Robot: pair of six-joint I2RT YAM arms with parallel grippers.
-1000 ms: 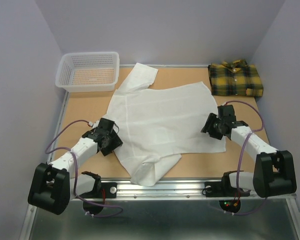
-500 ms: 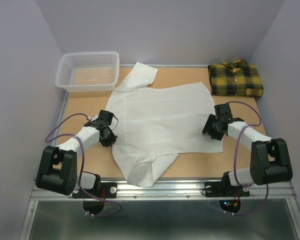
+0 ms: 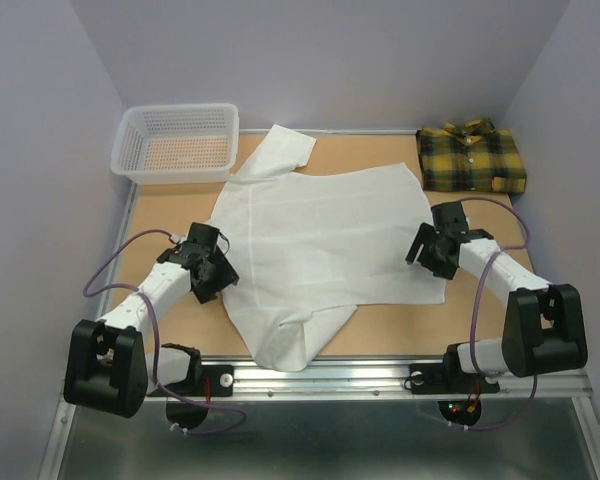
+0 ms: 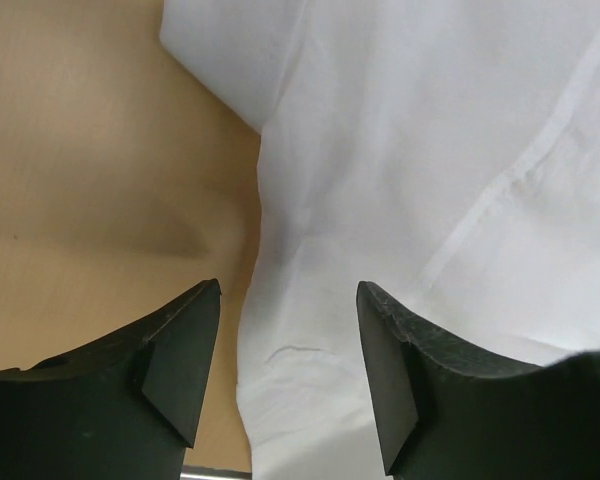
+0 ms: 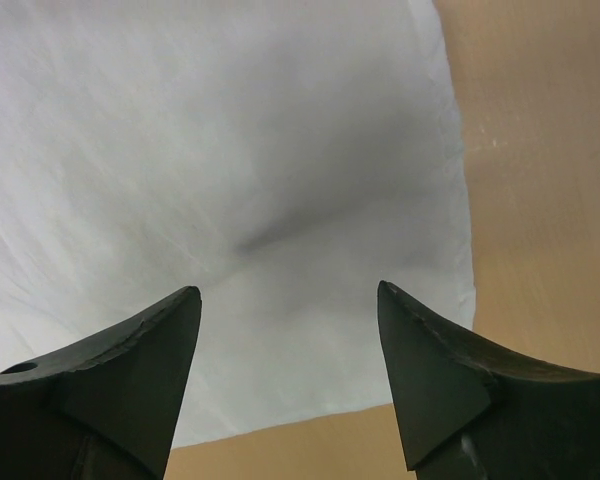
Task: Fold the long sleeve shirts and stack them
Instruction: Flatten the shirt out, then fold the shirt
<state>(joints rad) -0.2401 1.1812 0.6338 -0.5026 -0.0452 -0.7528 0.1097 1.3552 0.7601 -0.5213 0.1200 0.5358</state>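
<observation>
The left claw [image 4: 290, 300] stands wide with nothing between its fingers, poised over the left edge of the white shirt [image 3: 320, 240], where cloth meets bare board. The right claw [image 5: 290, 295] is just as wide and empty, over the shirt's right edge close to its near corner. The white shirt lies spread across the middle of the table [image 3: 170, 215], a tan board walled in by pale lavender panels. The plaid shirt [image 3: 472, 157] sits folded in the far right corner, and a white mesh basket [image 3: 130, 140] in the far left. Both arms stretch low from the near edge and angle inward.
</observation>
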